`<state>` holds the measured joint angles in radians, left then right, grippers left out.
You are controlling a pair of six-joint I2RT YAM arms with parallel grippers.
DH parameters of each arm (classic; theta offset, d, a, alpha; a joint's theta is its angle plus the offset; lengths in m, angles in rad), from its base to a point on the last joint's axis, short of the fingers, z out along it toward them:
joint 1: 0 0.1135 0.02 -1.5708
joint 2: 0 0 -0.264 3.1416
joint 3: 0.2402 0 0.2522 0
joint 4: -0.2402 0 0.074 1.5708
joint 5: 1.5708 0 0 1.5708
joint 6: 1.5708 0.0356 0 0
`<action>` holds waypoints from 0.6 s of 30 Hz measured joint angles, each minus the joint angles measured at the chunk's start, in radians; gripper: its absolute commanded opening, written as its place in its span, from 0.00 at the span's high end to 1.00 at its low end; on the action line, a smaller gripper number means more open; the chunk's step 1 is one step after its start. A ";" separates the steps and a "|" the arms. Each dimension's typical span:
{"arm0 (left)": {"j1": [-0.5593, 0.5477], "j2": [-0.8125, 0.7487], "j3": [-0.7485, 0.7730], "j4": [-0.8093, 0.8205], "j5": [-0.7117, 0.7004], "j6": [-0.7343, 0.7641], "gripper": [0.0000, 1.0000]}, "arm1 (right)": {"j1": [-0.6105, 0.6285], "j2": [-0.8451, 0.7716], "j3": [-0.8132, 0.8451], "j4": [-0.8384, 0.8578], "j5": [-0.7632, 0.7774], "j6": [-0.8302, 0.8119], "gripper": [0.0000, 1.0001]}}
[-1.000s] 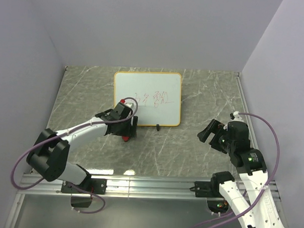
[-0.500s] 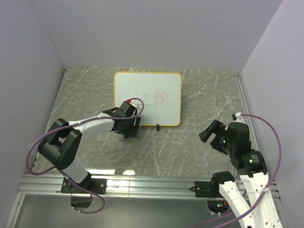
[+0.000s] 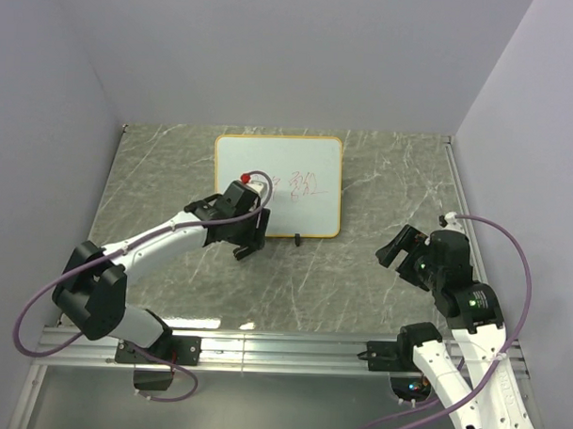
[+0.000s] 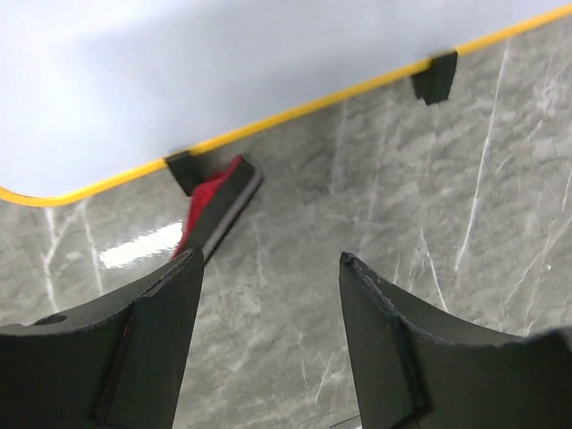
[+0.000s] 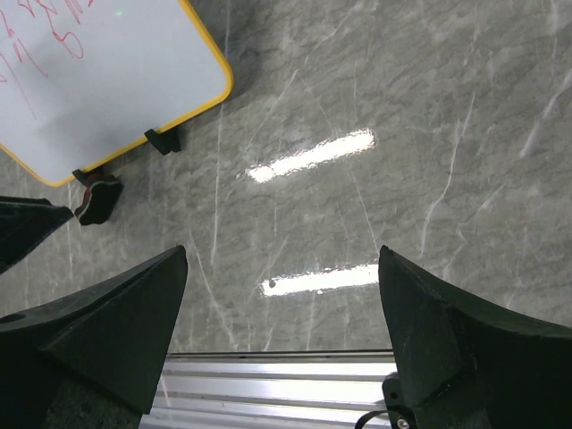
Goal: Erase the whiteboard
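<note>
The whiteboard [image 3: 281, 167], white with a yellow-orange rim, lies at the back centre with red writing [image 3: 304, 185] on it. It also shows in the left wrist view [image 4: 223, 63] and the right wrist view [image 5: 98, 80]. A small red eraser [image 4: 214, 204] lies on the table against the board's near edge by a black clip [image 4: 183, 170]; it also shows in the right wrist view [image 5: 98, 198]. My left gripper [image 3: 248, 241] [image 4: 268, 259] is open and empty just short of the eraser, with its wrist over the board's near left corner. My right gripper [image 3: 395, 248] [image 5: 281, 259] is open and empty over bare table at the right.
A second black clip [image 4: 435, 76] sits on the board's near edge. An aluminium rail [image 3: 291, 346] runs along the table's near edge, also seen in the right wrist view [image 5: 268, 393]. Grey walls close in the left, back and right sides.
My left arm has swung toward the board, so its wrist now covers the left part of the writing. The red eraser under it no longer shows from above. The right arm has barely moved.
</note>
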<state>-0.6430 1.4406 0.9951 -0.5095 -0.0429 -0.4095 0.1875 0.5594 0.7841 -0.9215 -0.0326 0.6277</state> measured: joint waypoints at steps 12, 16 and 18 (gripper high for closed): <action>-0.008 0.077 -0.036 0.017 -0.086 0.008 0.30 | 0.000 0.000 -0.005 0.001 -0.002 0.003 0.07; 0.003 0.119 -0.036 0.043 -0.083 0.016 0.31 | 0.000 0.000 -0.005 0.001 -0.002 0.003 0.07; 0.005 0.150 -0.036 0.053 -0.073 0.021 0.31 | 0.000 0.000 -0.005 0.001 -0.002 0.003 0.07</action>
<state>-0.6380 1.5906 0.9592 -0.4561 -0.1162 -0.3885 0.1875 0.5594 0.7795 -0.9207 -0.0341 0.6308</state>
